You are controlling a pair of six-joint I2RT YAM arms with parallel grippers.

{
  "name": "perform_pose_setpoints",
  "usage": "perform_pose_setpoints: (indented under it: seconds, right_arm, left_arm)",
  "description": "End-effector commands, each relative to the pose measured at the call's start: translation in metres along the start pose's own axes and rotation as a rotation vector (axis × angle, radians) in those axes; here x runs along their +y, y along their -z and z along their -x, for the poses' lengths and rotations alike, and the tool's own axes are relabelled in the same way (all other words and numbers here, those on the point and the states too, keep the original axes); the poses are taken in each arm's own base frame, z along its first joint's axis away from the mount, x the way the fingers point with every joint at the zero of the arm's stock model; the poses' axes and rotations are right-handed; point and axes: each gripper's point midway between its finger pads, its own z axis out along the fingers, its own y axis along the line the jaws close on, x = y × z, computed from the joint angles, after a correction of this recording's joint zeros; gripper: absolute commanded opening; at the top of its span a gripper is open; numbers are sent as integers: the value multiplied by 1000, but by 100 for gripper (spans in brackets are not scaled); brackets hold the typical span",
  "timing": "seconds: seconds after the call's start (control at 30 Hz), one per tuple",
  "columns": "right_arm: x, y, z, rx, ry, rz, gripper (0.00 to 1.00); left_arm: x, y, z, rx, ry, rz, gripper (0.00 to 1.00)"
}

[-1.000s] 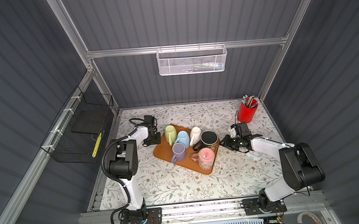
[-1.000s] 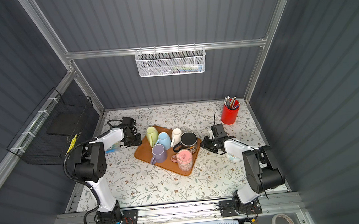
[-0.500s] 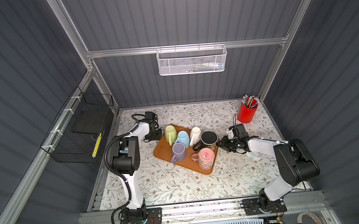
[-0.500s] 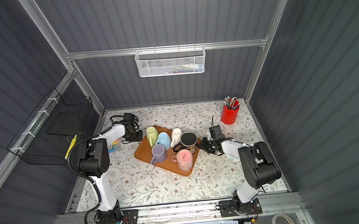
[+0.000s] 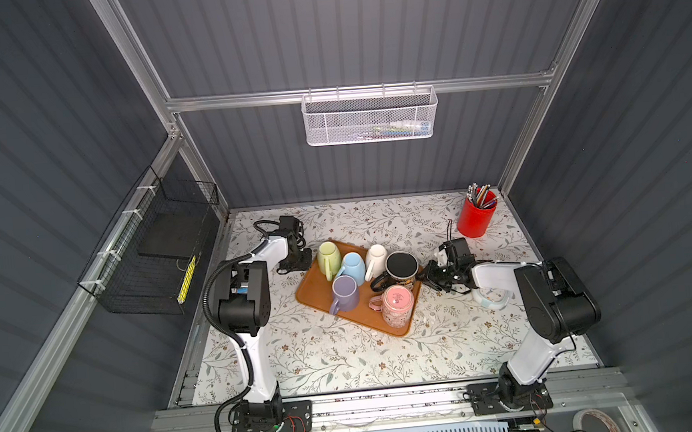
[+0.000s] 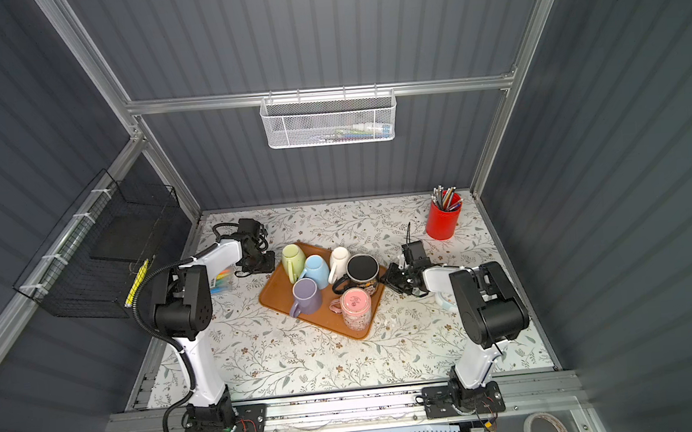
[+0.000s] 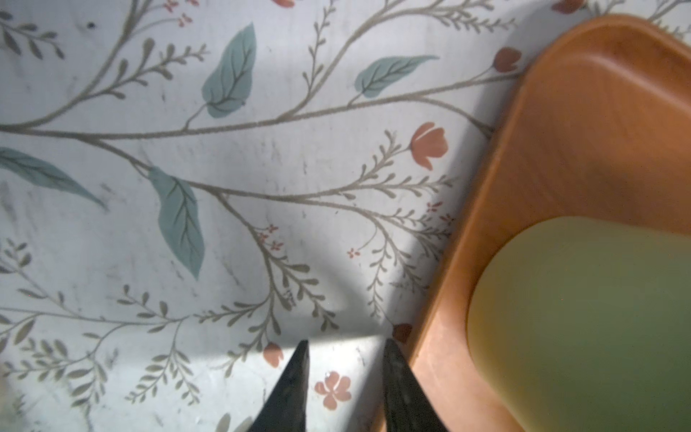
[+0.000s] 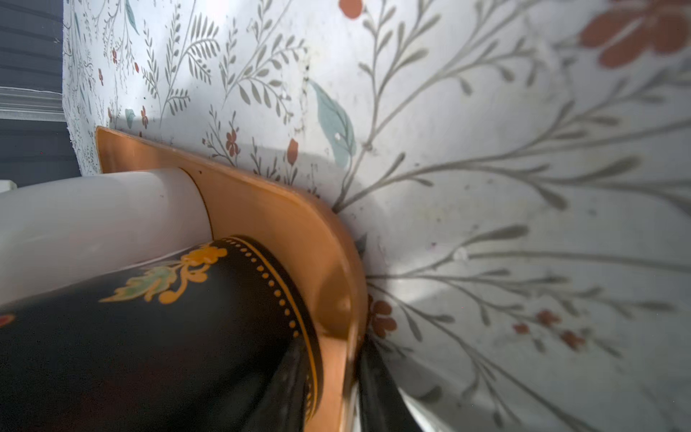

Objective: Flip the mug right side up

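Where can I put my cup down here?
Most room: front of table, between tray and front rail. Also the strip behind the tray, beside the red pen cup. Crowded: six mugs on the tray, left gripper and right gripper at its ends.

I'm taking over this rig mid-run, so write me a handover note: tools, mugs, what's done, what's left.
Left tool: open, empty, over the table beside the tray, near the green mug.
Right tool: jaws straddle the tray's rim beside the black mug, apparently clamped on it.
Mugs: all six on the tray, all seemingly upside down.
Done: nothing turned yet.
Left: grasp a mug, flip it upright.
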Motion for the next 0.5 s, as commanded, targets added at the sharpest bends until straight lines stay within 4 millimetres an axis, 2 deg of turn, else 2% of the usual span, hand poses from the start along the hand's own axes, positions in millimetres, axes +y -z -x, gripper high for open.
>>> perform_pose_setpoints:
  seconds: [0.0,0.17,0.3,0.47]
  right_arm:
    - [-13,-10,-4,21,-22,-45,26]
    - [-15,-11,-2,24,-21,-53,25]
    - [-16,-13,-3,32,-20,-55,24]
    - [-16,-13,-3,36,-16,-55,20]
  left_arm:
    - [-21,-12,-14,61,-30,-53,33]
    - [-20,-6,-11,47,-33,-39,34]
    - [-10,16,2,-19,-10,13,40]
    - [-12,38,16,-70,-36,8,39]
